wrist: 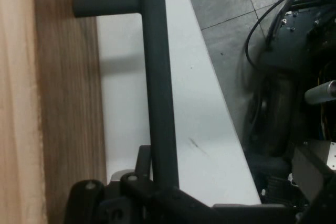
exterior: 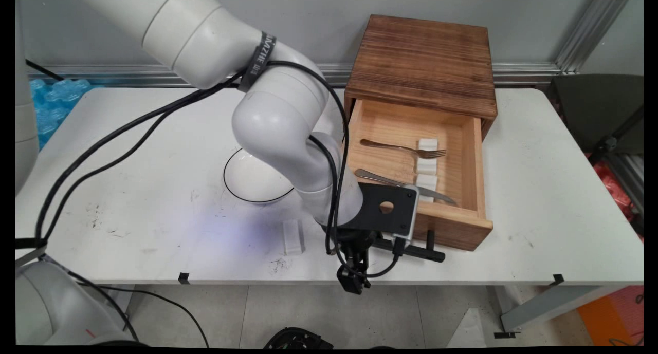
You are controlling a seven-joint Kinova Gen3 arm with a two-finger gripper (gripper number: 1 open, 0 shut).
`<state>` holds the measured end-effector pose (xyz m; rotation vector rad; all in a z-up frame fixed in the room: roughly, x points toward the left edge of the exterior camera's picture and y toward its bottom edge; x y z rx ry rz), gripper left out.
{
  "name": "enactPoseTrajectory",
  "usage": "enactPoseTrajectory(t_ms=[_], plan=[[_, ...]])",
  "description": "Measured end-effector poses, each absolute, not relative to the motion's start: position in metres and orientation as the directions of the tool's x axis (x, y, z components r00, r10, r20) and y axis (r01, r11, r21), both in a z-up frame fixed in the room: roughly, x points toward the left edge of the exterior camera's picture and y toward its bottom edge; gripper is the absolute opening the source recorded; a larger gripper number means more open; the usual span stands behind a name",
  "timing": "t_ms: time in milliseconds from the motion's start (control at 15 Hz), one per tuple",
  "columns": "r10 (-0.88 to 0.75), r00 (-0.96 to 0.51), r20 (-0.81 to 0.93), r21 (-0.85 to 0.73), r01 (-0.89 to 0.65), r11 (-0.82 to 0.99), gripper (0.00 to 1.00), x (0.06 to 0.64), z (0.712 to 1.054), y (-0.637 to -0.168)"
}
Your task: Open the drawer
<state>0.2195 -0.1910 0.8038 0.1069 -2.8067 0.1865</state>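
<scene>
At the table's near edge the black gripper (exterior: 354, 272) hangs low, its body pointing down past the rim of the white table (exterior: 540, 200). In the hand view the gripper (wrist: 157, 187) has the drawer's black bar handle (wrist: 157, 77) running straight into its linkage — though whether it is closed around the bar, just where the fingertips themselves sit, and how tightly they press, if at all, cannot be told. In the main view the handle (exterior: 429, 251) sticks out to the right of the wrist, just in front of the drawer's face.

Just left of the gripper, a small white block (exterior: 293, 237) stands on the table near the front edge.

Behind the handle the wooden drawer (exterior: 475, 164) is pulled well out toward the near side. Inside lies a knife (exterior: 401, 184) at the near end and a fork (exterior: 403, 148) farther back, both resting across a row of small white holders (exterior: 426, 164) toward the drawer's right side.

Left of the drawer, partly hidden by the arm, sits a white bowl (exterior: 252, 179) with a dark rim.

Farthest back, the dark wooden cabinet (exterior: 421, 61) that houses the drawer stands against the wall — its top bare.
</scene>
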Motion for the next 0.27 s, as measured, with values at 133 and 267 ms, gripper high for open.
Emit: enactPoseTrajectory(t_ms=[133,267], plan=[[-0.055,-0.943,0.327,-0.114,-0.098,0.989,1.00,0.2195,0.8045,-0.1869],[-0.059,-0.942,0.331,-0.114,-0.102,0.988,1.00,0.2194,0.8055,-0.1845]])
